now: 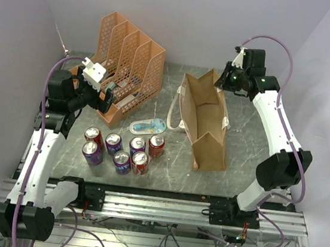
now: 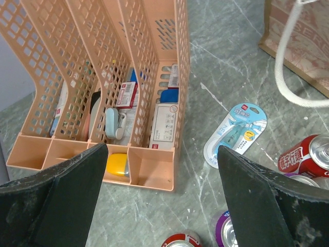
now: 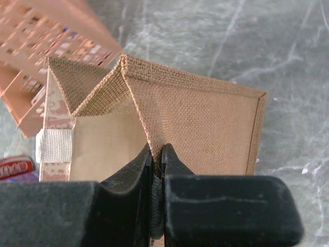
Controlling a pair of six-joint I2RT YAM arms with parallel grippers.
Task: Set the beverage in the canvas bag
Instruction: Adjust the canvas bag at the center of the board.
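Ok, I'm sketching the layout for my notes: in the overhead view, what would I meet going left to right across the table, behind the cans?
orange mesh file organiser → blue-and-white blister pack → canvas bag

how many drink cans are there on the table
7, standing in front of the orange file organiser. Back row, left to right: red can, purple can, purple can, red can. Front row: purple can, purple can, red can. None seems hidden.
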